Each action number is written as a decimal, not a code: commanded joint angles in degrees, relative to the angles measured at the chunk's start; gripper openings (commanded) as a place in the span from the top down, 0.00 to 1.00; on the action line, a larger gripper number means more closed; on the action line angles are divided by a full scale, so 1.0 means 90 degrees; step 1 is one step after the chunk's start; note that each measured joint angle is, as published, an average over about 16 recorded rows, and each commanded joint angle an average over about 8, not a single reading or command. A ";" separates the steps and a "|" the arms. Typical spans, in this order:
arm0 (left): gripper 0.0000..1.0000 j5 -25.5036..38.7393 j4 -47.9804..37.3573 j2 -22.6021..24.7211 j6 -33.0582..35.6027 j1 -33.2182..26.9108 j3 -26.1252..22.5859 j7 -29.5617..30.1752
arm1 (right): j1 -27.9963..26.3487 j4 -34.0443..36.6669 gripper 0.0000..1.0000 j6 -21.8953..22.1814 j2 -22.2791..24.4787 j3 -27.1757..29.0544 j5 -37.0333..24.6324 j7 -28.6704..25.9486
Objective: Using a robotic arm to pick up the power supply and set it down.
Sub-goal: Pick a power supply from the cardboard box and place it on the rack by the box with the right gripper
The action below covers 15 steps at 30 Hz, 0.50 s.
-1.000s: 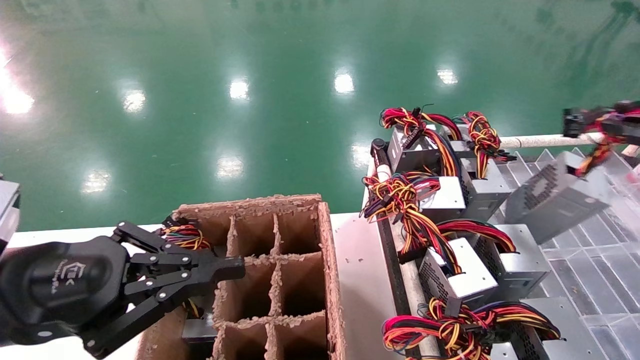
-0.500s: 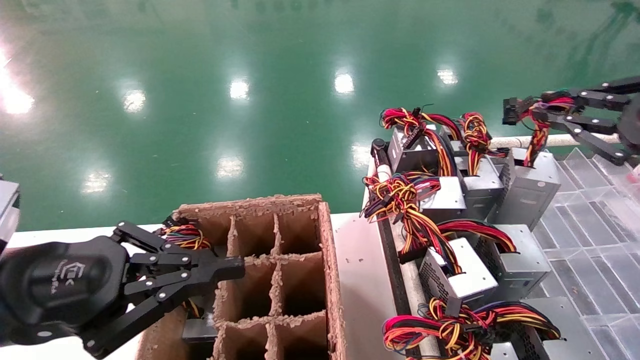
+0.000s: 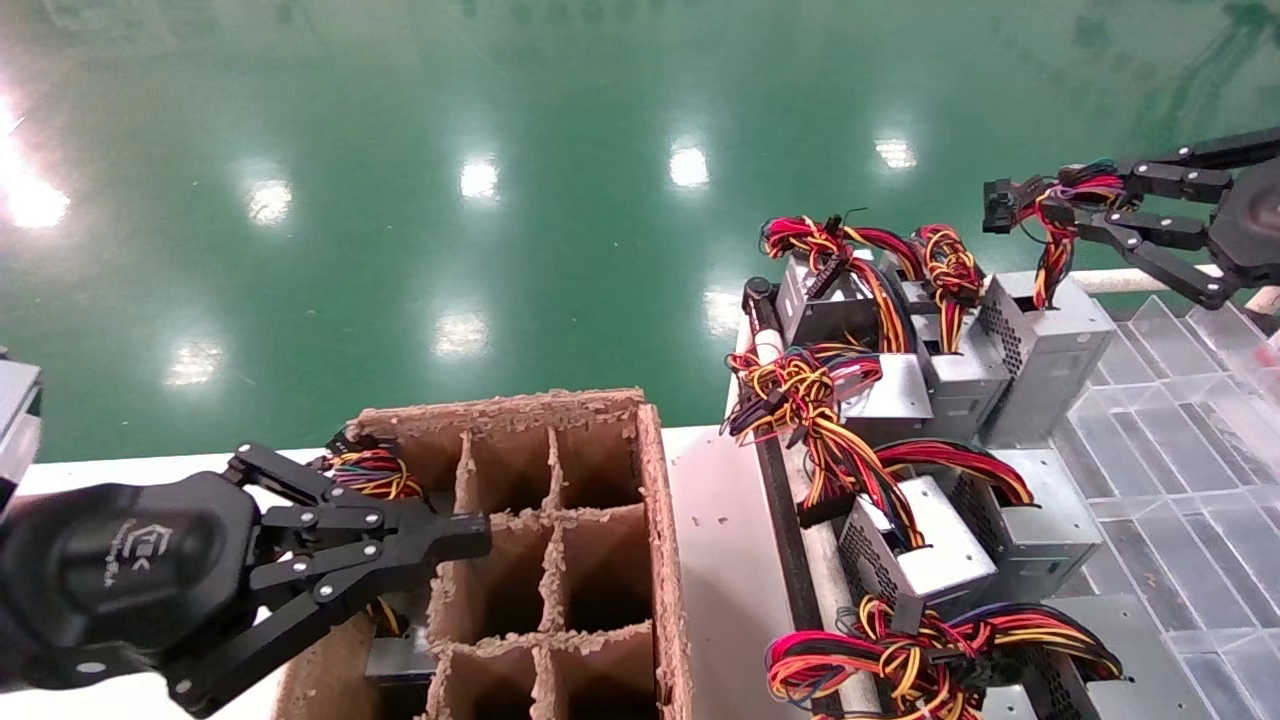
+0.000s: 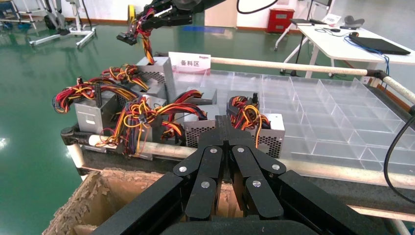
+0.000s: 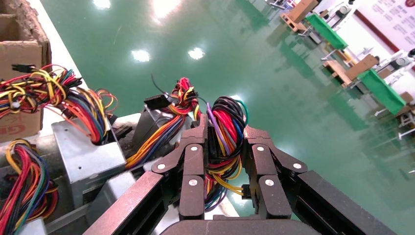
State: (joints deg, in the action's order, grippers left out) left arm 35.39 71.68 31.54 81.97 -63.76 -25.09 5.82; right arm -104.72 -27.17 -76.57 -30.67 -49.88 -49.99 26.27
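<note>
Head view, lower left of the frame: the left gripper [image 3: 455,540] sits parked over the left side of the cardboard divider box [image 3: 655,520], its fingers pressed together on nothing. To the right of the box, along the left edge of the tray, lie several look-alike units with their tangled cables, and to their right the clear compartment tray [image 3: 1180,470] fills the lower right.

Farthest off, at the upper right of the frame, the right gripper [image 3: 1075,205] has its fingers pinching the wire bundle [image 3: 1050,250] of the power supply [image 3: 1045,345]. The box itself hangs or stands upright below the pinch, at the back of the row and just beside a neighbouring unit; whether it bears on the tray I cannot tell.

The hold is on wires alone, not on the metal case. My worry is that the heavy case may swing, twist or slip through the pinch, or knock the neighbour and snag its cables.
</note>
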 commanded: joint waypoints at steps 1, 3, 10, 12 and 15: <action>1.00 0.0000 0.0000 0.0000 0.0000 0.0000 0.0000 0.0000 | -0.0073 0.0153 1.00 -0.0104 -0.0054 -0.0011 -0.0029 0.0047; 1.00 0.0000 0.0000 0.0000 0.0000 0.0000 0.0000 0.0000 | -0.0119 0.0295 1.00 -0.0114 -0.0089 -0.0057 -0.0124 0.0091; 1.00 0.0000 0.0000 0.0000 0.0000 0.0000 0.0000 0.0000 | -0.0244 0.0761 1.00 0.0036 -0.0113 -0.0140 -0.0361 0.0312; 1.00 0.0000 0.0000 0.0000 0.0000 0.0000 0.0000 0.0000 | -0.0290 0.0858 1.00 0.0089 -0.0087 -0.0132 -0.0383 0.0383; 1.00 0.0000 0.0000 0.0000 0.0000 0.0000 0.0000 0.0000 | -0.0363 0.0971 1.00 0.0153 -0.0054 -0.0116 -0.0403 0.0475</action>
State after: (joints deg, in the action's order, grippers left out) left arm 35.39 71.68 31.54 81.96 -63.76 -25.09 5.82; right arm -107.88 -18.57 -75.36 -31.53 -50.97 -53.54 30.40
